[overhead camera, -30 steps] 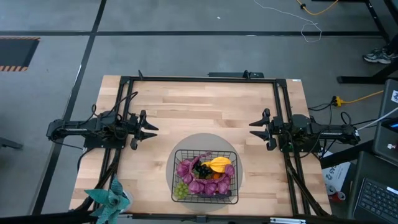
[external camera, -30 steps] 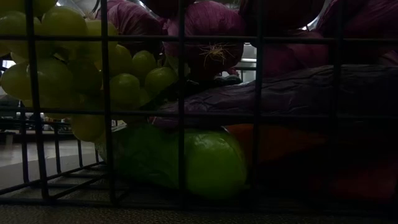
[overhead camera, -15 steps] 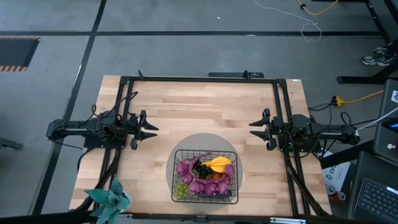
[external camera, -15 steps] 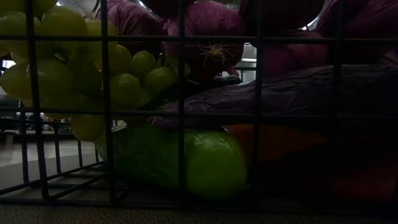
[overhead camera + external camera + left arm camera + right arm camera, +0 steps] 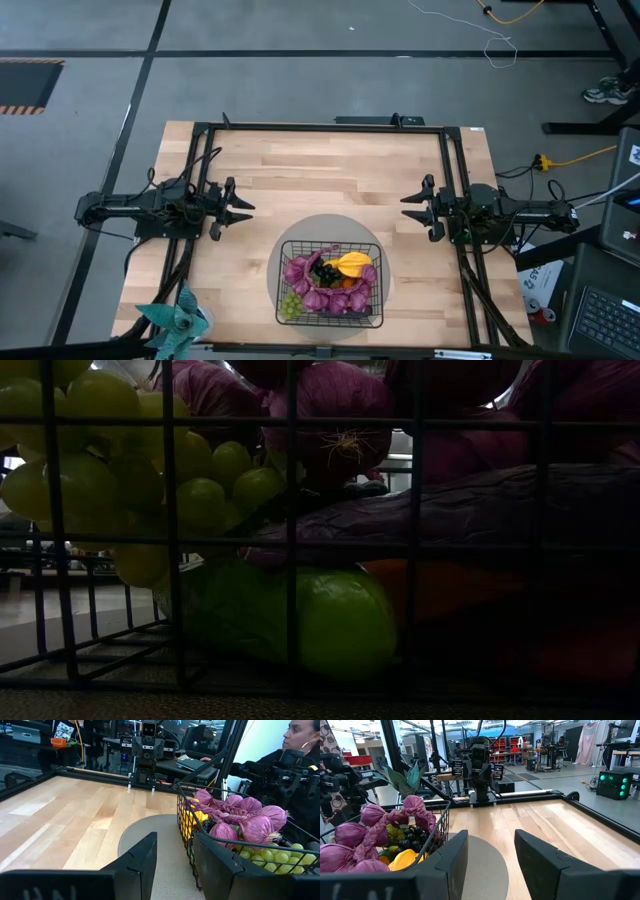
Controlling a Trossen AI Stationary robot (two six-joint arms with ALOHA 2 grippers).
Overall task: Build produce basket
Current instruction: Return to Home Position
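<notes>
The black wire-mesh basket [image 5: 330, 281] stands on a round grey mat [image 5: 300, 232] near the table's near edge, between the two arms. Inside it lies the produce: a purple braided bunch [image 5: 303, 272], green grapes [image 5: 291, 306], dark grapes [image 5: 324, 272] and a yellow-orange piece [image 5: 352, 263]. My left gripper [image 5: 243, 207] waits at the table's left side, open, pointing level toward the right. My right gripper [image 5: 410, 208] waits at the right side, open, pointing level toward the left. Both hold nothing and stand clear of the basket. The low view looks through the basket's mesh [image 5: 290, 540] at green grapes [image 5: 120, 470] and a green fruit [image 5: 330, 620].
A teal leafy plant [image 5: 175, 318] sits at the table's near left corner. A black frame [image 5: 330, 127] runs along the far edge and both sides. The wooden top [image 5: 320, 170] lies bare between the arms and the far edge. A person [image 5: 300, 750] sits beyond the table in the left wrist view.
</notes>
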